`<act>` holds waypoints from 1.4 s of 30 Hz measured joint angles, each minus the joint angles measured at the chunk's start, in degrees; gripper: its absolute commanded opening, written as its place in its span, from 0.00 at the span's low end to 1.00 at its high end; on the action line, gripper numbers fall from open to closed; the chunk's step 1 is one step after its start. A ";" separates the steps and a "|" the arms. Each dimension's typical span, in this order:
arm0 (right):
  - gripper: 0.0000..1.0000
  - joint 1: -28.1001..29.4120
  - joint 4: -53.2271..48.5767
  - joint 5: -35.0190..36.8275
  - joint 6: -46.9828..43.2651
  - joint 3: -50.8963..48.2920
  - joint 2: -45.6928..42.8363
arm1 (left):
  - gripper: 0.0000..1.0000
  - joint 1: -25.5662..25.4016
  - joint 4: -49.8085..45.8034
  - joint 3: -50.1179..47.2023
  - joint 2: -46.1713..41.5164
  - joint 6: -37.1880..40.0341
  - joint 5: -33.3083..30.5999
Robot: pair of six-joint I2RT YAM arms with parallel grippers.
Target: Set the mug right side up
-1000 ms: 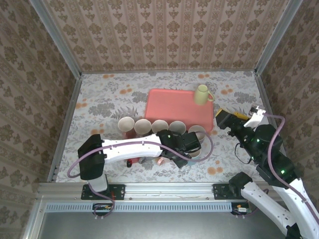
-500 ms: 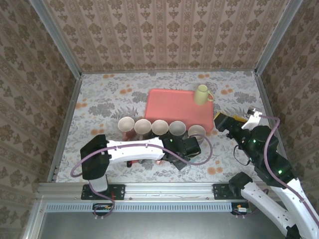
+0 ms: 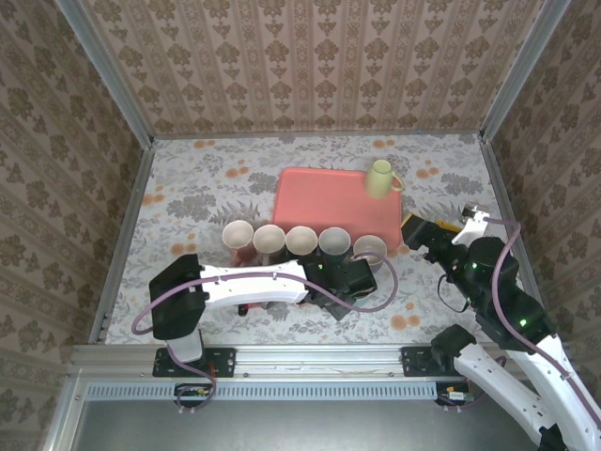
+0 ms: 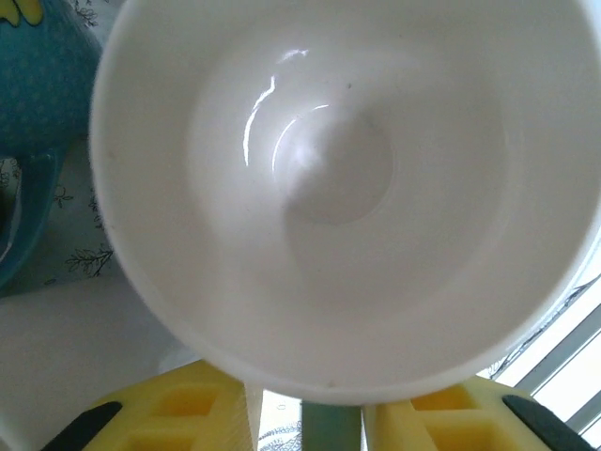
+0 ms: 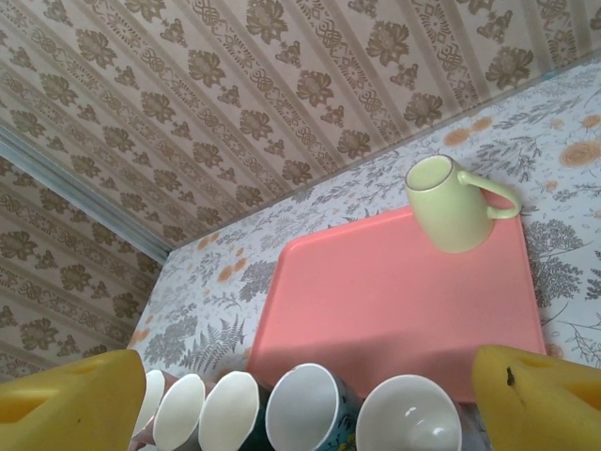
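Observation:
The mug stands upright at the right end of a row of mugs, its white inside facing up. My left gripper sits at its near side. Its yellow fingers stand slightly apart around a green handle, with a small gap on one side. My right gripper hovers wide open to the right of the row, nothing between its fingers.
A pink tray lies behind the row, with a pale green mug upright at its far right corner. Several other mugs stand left of the task mug, the nearest one teal. Walls close in on three sides.
The left jaws have parted a little around the handle. The left gripper has moved slightly down. The right gripper has edged a little down.

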 measured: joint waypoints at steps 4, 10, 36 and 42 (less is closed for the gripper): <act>0.91 0.00 0.00 0.00 0.00 -0.04 0.68 | 0.34 -0.02 0.48 -0.61 -1.88 0.48 0.66; 0.91 -0.11 0.04 0.00 -0.02 -0.09 1.81 | 0.33 0.00 1.46 -0.98 -5.16 1.57 2.01; 0.92 -8.68 5.53 -0.33 -15.04 12.22 37.09 | 0.34 39.71 11.43 -6.78 -25.90 6.47 21.18; 1.00 -18.62 10.21 -6.95 -14.58 20.24 54.75 | 0.38 41.31 15.54 -12.74 -26.01 5.55 27.98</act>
